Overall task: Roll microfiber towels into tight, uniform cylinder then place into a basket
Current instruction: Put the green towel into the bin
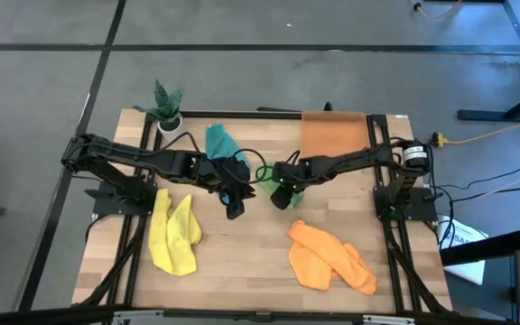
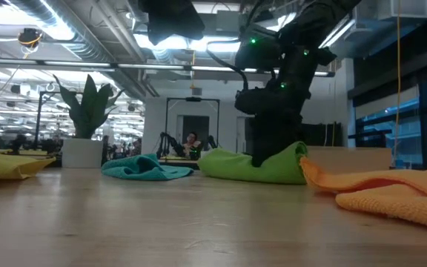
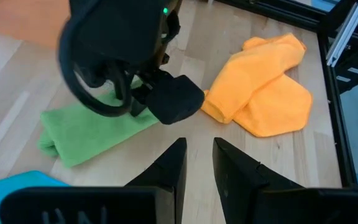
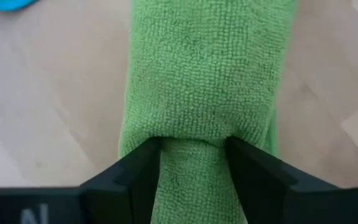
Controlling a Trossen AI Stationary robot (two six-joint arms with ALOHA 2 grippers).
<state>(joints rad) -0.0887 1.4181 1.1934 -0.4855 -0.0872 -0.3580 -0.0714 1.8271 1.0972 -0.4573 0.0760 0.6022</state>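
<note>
The bright green folded microfiber towel (image 4: 204,81) is straddled by the right gripper (image 4: 194,163), jaws released around it; even tension is advised. Left gripper (image 3: 197,163) jaws are parted, empty.

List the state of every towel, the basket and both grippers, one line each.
green towel: folded long, flat on table, between right jaws
teal towel: crumpled
yellow towel: loose, unrolled
orange towel: loose, unrolled
basket: no towel inside
right gripper: jaws straddling green towel
left gripper: holding nothing
</note>
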